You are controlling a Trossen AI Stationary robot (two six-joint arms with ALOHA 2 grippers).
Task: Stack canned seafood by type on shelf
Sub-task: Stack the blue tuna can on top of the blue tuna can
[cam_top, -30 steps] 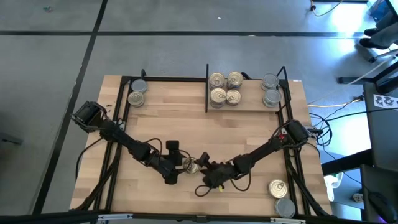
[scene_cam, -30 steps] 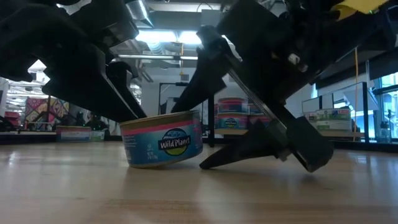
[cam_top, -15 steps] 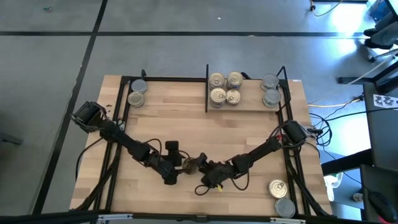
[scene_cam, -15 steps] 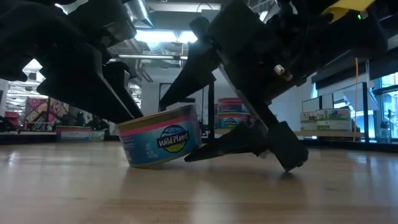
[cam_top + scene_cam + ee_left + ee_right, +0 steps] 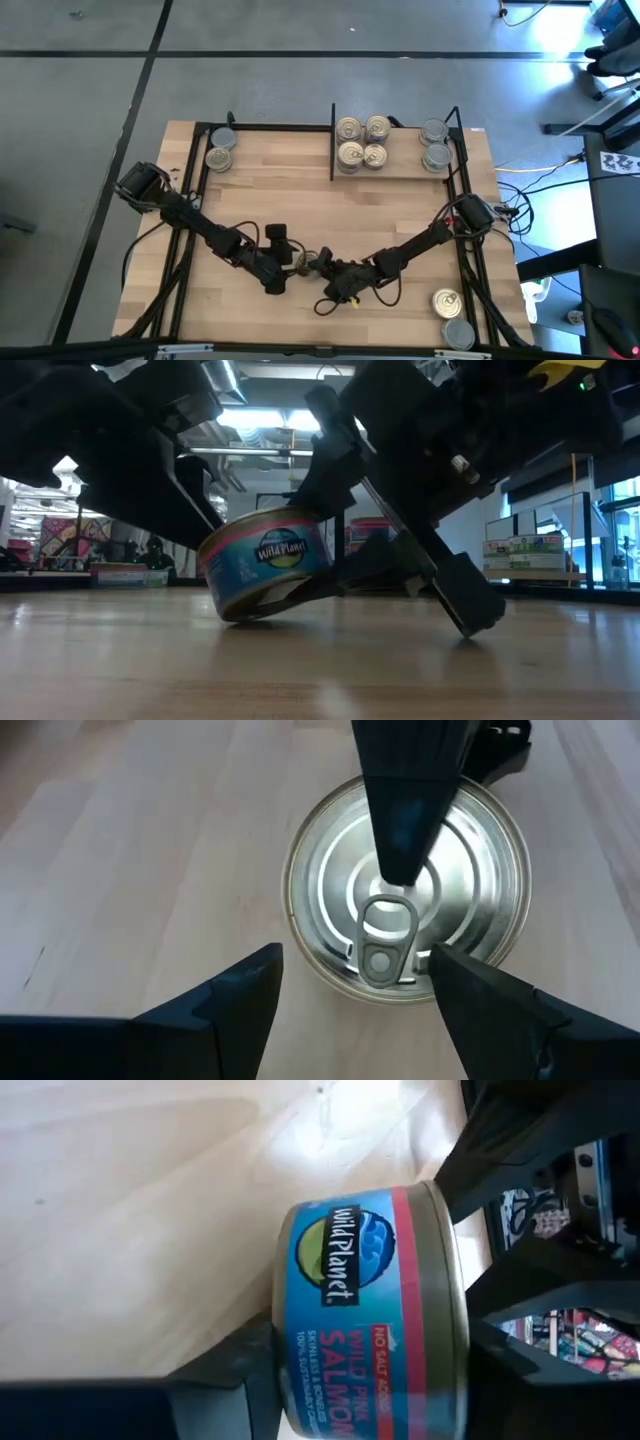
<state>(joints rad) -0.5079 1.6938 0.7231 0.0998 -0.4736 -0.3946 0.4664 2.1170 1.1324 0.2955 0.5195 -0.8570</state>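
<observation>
A tin of canned seafood (image 5: pixel 265 560) with a blue and pink label and a pull-tab lid (image 5: pixel 450 870) sits tilted on the wooden tabletop, near its middle (image 5: pixel 308 262). My right gripper (image 5: pixel 322 264) comes from the right and is shut on it. My left gripper (image 5: pixel 355 975) stands open at the tin's left side (image 5: pixel 290 268); I cannot tell whether it touches. At the far edge the shelf (image 5: pixel 300 170) bears gold-lidded tins (image 5: pixel 360 142) right of its black divider (image 5: pixel 332 140) and grey-lidded tins (image 5: pixel 435 145) farther right. My right gripper pinches the tin top to bottom. One finger (image 5: pixel 405 800) lies on the middle of the lid (image 5: pixel 400 895), the other finger (image 5: pixel 350 582) reaches under the base. The fingers come slanting down from the table's right. The tin tilts, its right side raised, its left bottom rim (image 5: pixel 232 615) on the wood.
Two more tins (image 5: pixel 220 150) stand at the table's far left corner. A gold-lidded tin (image 5: pixel 447 300) and a grey-lidded one (image 5: pixel 458 333) stand at the table's near right corner. Black frame bars (image 5: pixel 465 200) run along both sides. Bare wood lies between the arms and the shelf.
My right gripper has edged toward the tin and shut on it, the lower finger sliding under its right side and the upper one coming down on the lid. The tin, flat on the wood before, has tipped: right side up, left bottom rim still down.
</observation>
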